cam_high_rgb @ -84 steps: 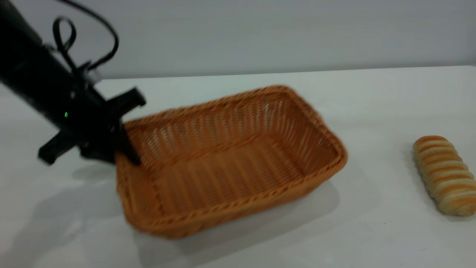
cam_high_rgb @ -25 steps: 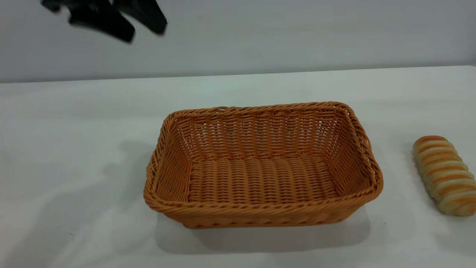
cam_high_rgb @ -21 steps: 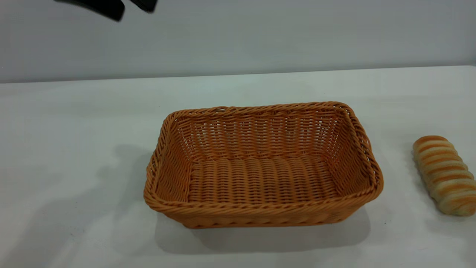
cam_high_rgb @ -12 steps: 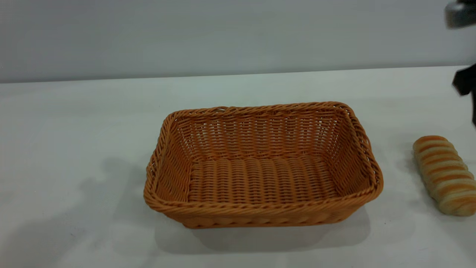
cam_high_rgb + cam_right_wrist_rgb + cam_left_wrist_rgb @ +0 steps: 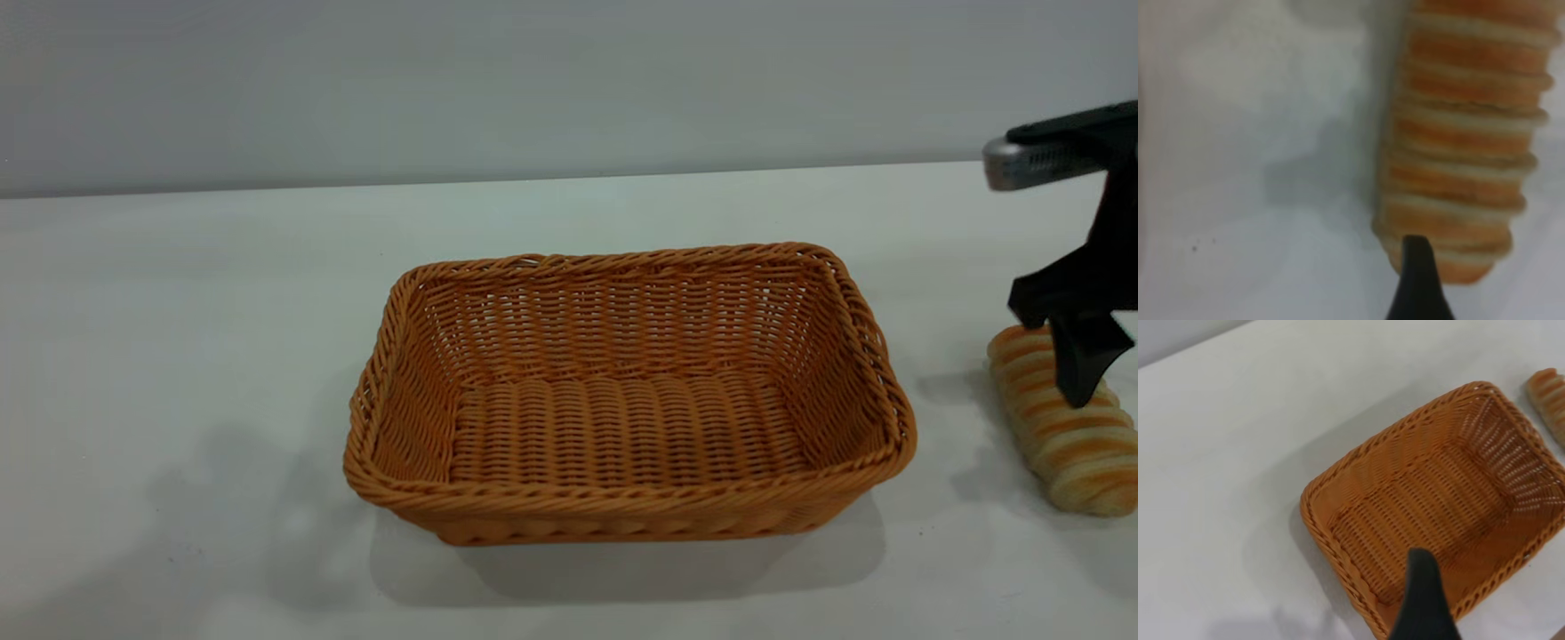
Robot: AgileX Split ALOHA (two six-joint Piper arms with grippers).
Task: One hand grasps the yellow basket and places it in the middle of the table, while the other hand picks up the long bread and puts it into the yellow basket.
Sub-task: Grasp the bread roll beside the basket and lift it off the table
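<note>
The basket [image 5: 627, 396] is set upright in the middle of the tabletop [image 5: 178, 311], and nothing is seen inside it. The bread [image 5: 1062, 427] lies on the tabletop, well apart to the basket's right. The right hand [image 5: 1080, 356] is held just above the bread; whether it is wide or narrow cannot be told.

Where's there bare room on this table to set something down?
The white table is bare to the left of the orange woven wicker basket, behind it toward the wall, and inside the basket. It is crowded at the right edge, where the right gripper hangs over the striped long bread.
</note>
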